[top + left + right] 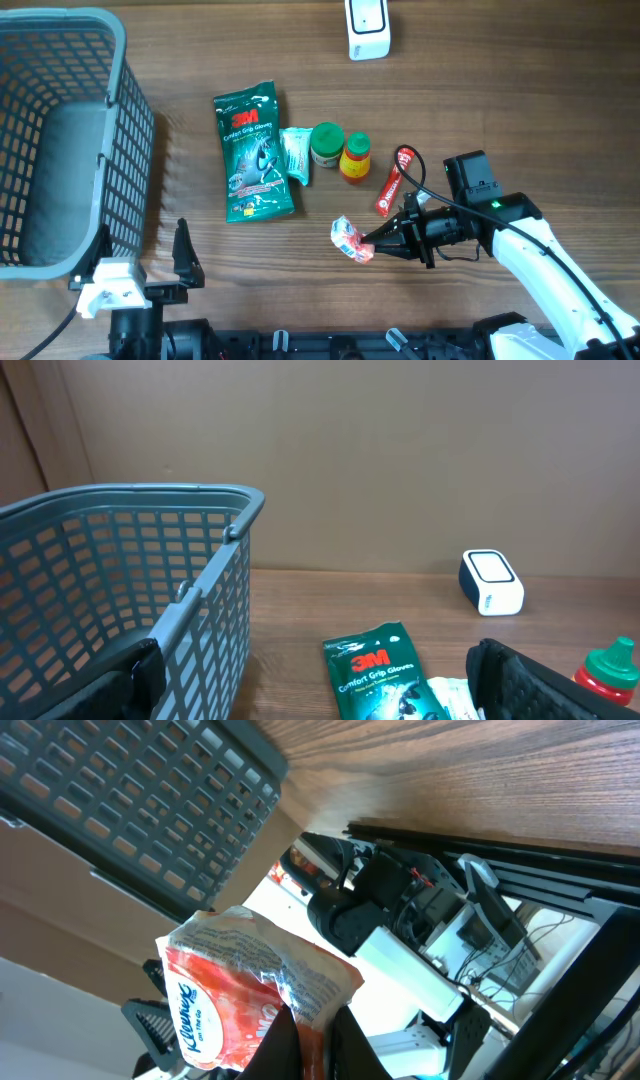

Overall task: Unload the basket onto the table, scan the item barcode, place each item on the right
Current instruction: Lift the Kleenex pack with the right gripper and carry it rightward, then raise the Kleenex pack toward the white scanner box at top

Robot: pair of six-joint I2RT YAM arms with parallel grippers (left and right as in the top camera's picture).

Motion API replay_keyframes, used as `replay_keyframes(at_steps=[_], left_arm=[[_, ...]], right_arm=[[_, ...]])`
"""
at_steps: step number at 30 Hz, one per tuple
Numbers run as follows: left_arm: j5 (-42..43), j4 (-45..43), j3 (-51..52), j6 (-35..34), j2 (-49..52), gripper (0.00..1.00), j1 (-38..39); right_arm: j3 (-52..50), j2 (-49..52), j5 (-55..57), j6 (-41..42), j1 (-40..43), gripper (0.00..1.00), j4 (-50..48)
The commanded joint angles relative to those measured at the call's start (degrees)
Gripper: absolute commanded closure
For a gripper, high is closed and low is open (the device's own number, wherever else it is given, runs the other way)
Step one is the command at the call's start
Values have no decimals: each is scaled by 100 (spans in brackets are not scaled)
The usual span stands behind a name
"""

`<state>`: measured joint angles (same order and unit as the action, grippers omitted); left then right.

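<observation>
The wooden table carries a grey mesh basket at its left end. The white right arm reaches in from the lower right, and its hand is pressed together, pinching one edge of a red-and-white tissue pack near the front middle of the table. That pack is well apart from the white scanner, which stands at the far edge. A green gloves pack lies flat right of the basket. Just beside it is a small green-and-white packet, then a green-lidded jar, a red bottle with a green cap and a red sachet. The left hand rests by the basket's front corner, its fingers spread wide and holding nothing.
</observation>
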<state>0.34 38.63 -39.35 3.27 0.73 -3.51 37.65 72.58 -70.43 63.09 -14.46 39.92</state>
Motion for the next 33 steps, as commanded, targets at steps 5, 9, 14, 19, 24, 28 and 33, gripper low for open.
replay_keyframes(at_steps=[5,9,14,19,24,28,33], left_arm=[[-15,-15,15,-76,-46,0,-52],[-15,-15,15,-76,-46,0,-52],[-15,-15,15,-76,-46,0,-52],[-15,-17,15,-76,-46,0,-52],[-15,-17,15,-76,-46,0,-52],[-15,-15,15,-76,-46,0,-52],[-15,-15,15,-76,-46,0,-52]], right_arm=[[-7,-59,-769,-380,20,96,46],[-7,-87,-769,-1259,201,96,50],[-4,-555,-540,-1873,1064,96,365],[9,-1384,1091,-2236,1969,96,409],[162,-2100,3314,-1853,2422,96,-140],[162,-2146,4369,-2140,2424,96,-1397],[160,-1491,4492,-2479,2365,95,-2857]])
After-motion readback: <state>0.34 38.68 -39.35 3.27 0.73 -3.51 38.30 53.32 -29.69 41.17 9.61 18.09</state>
